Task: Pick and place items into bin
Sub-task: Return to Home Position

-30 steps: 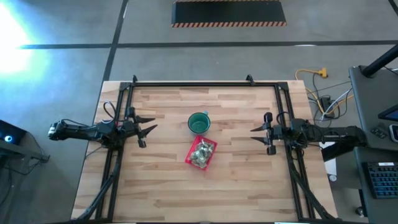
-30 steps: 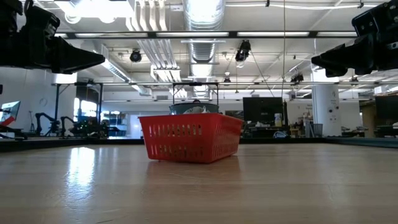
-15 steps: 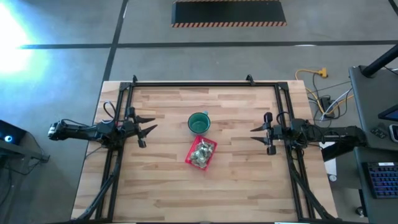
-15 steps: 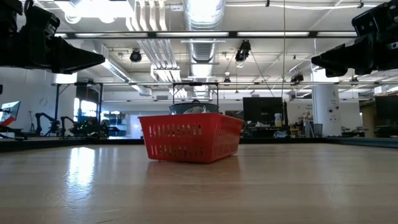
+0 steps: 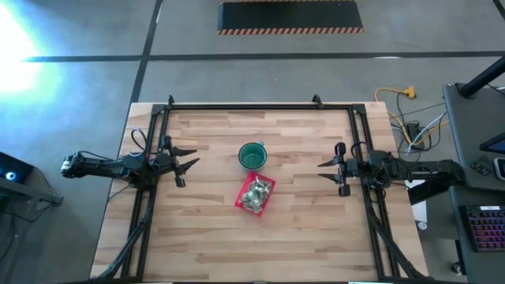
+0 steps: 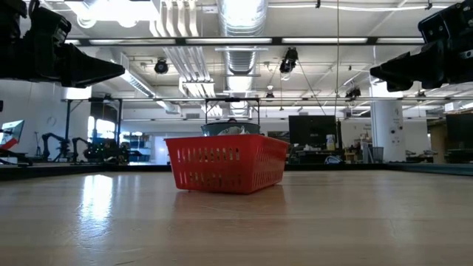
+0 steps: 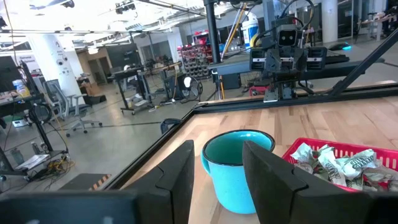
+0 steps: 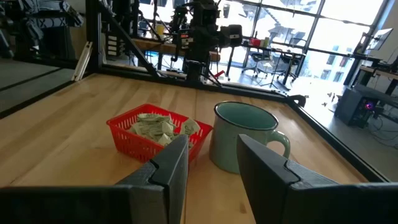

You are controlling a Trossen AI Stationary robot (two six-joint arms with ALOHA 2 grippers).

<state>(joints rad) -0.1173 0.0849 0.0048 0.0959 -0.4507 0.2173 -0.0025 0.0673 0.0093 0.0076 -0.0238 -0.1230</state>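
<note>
The red bin (image 5: 255, 194) stands on the table's middle, filled with several pale green-and-white wrapped items (image 5: 256, 192); it also shows in the low view (image 6: 226, 162), the left wrist view (image 7: 339, 163) and the right wrist view (image 8: 157, 136). My left gripper (image 5: 188, 157) hovers open above the table's left side, pointing toward the bin. My right gripper (image 5: 329, 170) hovers open above the right side, facing it. Both are well apart from the bin.
A round green cup (image 5: 252, 155) stands just beyond the bin, toward the far edge, seen too in the wrist views (image 7: 239, 168) (image 8: 243, 135). A black frame (image 5: 245, 106) runs along the table's far and side edges. Bare wood lies toward the near edge.
</note>
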